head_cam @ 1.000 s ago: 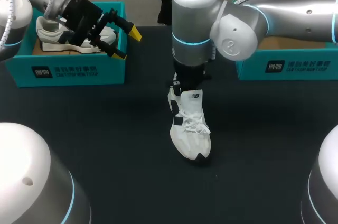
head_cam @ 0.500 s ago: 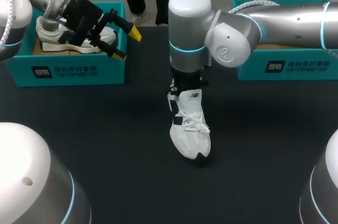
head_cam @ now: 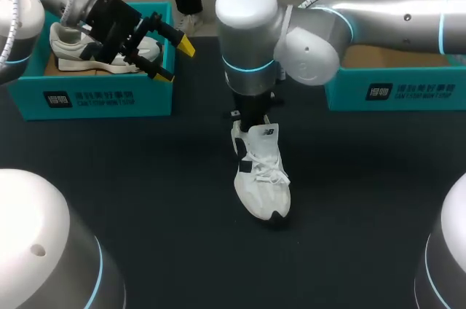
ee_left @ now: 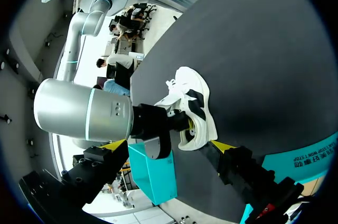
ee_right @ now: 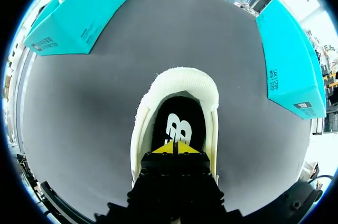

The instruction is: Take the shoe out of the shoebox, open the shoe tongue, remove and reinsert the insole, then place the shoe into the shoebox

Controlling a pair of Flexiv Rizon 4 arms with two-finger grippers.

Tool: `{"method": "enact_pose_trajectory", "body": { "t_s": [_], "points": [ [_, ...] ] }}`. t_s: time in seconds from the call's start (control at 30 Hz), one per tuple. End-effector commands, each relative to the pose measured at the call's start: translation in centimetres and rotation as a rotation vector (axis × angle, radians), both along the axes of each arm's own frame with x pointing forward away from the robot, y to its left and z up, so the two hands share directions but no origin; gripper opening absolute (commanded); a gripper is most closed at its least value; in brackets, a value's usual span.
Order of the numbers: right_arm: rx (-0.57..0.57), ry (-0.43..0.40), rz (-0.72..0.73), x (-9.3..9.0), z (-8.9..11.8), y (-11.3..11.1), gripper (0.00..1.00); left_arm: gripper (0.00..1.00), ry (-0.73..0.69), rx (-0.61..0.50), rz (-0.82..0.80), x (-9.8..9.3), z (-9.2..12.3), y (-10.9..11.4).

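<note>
teal cardboard marks our left side: the left shoebox (head_cam: 109, 98) holds a second sneaker (head_cam: 73, 50), and our left jaws hang over that box's near right corner, yellow tips wide apart with nothing between them. they are well apart from the work.

in the middle of the black table (head_cam: 145, 200) stands the white sneaker (head_cam: 263, 178), out of any box, sole down. its long axis runs from the far side toward us, toe nearest us and heel away. our right arm (head_cam: 378, 14) comes in from the right, reaches past the middle and drops straight down into the sneaker's opening. in the right wrist view the right jaws show their yellow tips pressed together, inside the collar and just over the black insole (ee_right: 179, 123), whose heel part lies ahead of them. we cannot tell whether the tips pinch the insole's edge or only touch it.

we judge the insole step to be in hand. the insole lies directly beneath the right jaws, along the shoe's length, so any pull should go up and out; the left arm is far off.

further right sits the right shoebox (head_cam: 408, 90), behind the right arm.
</note>
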State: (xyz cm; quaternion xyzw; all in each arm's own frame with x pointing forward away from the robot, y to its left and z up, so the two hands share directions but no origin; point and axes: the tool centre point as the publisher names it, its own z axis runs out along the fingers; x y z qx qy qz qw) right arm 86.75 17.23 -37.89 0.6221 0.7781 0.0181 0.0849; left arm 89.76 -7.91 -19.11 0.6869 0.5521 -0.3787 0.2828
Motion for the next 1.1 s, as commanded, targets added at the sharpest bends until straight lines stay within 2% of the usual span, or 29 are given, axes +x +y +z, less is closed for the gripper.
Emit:
{"method": "enact_pose_trajectory", "body": {
  "t_s": [0.03,0.43,0.7,0.93,1.1],
  "points": [
    [-0.044,-0.033,0.005,0.1,0.1,0.7,0.00,1.00,-0.001,0.003,-0.001,0.0,0.0,0.0],
    [-0.101,-0.059,0.006,1.1,-0.2,0.4,0.00,1.00,-0.001,0.003,-0.001,0.0,0.0,0.0],
    [-0.107,-0.052,-0.020,2.1,-2.0,-0.5,0.00,1.00,-0.001,0.003,-0.001,0.0,0.0,0.0],
    [-0.080,-0.018,-0.032,2.3,-3.3,-0.6,0.00,1.00,-0.001,0.003,-0.001,0.0,0.0,0.0],
    [-0.012,0.012,-0.034,2.2,-3.8,-0.4,0.00,1.00,-0.001,0.003,-0.001,0.0,0.0,0.0]
  ]
}}
